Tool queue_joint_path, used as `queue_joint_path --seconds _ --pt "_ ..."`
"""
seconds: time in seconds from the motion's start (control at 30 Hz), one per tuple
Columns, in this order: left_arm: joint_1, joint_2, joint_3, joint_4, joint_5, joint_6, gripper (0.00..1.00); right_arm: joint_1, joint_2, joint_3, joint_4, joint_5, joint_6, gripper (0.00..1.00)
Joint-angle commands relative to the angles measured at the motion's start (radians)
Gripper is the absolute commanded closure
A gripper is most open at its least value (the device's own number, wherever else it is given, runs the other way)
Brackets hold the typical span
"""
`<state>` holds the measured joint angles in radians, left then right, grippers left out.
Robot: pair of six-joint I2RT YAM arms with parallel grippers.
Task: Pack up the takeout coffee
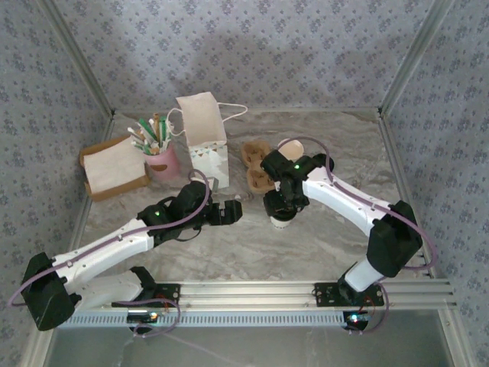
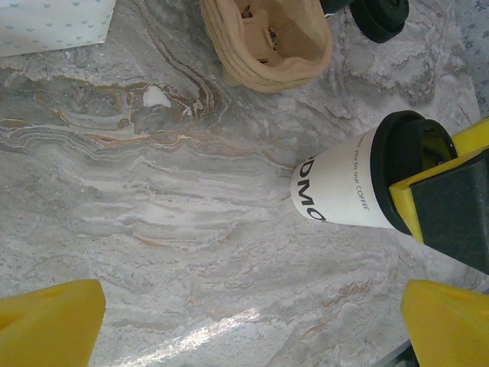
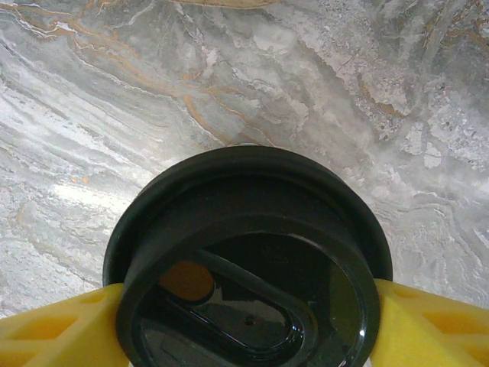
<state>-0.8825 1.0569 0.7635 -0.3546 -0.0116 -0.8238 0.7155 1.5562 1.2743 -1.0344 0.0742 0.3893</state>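
Coffee cup [image 1: 280, 219]: stood upright, long axis vertical, black lid [image 3: 252, 252] pointed up and base turned down to the marble table [image 1: 252, 252]; placed just in front of the cup carrier [image 1: 258, 164], on its near side.
Right claw [image 1: 283, 200]: clamped on the lid from above, one yellow finger [image 3: 428, 321] pressed at each side.
Left claw [image 1: 229, 212]: held spread wide with nothing between its fingers; set nearer than the carrier and to its left, apart from the cup.
White bag [image 1: 205, 130]: stood just left of the carrier.

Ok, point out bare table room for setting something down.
Bare marble: the near strip between left arm and right arm, and the far right corner past the cup carrier. Crowded: far left, with brown tray, pink cup, white bag.
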Motion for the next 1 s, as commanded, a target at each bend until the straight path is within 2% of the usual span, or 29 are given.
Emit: queue_joint_path --seconds 0.0,0.47,0.7,0.87,0.97 --pt "0.004 0.011 0.008 0.024 0.012 0.003 0.01 0.008 0.01 0.008 -0.125 0.007 0.028 0.23" --pt "0.005 0.023 0.011 0.03 0.021 0.005 0.0 0.007 -0.027 0.071 -0.153 -0.008 0.027 0.14" --pt "0.004 0.031 0.013 0.035 0.024 0.006 0.01 0.006 -0.07 0.097 -0.169 -0.001 0.031 0.14" --pt "0.004 0.041 0.017 0.042 0.03 0.006 0.02 -0.001 -0.081 0.1 -0.152 -0.007 0.031 0.19" --pt "0.005 0.056 0.027 0.05 0.041 0.012 0.08 -0.013 -0.075 0.094 -0.137 -0.017 0.029 0.25"
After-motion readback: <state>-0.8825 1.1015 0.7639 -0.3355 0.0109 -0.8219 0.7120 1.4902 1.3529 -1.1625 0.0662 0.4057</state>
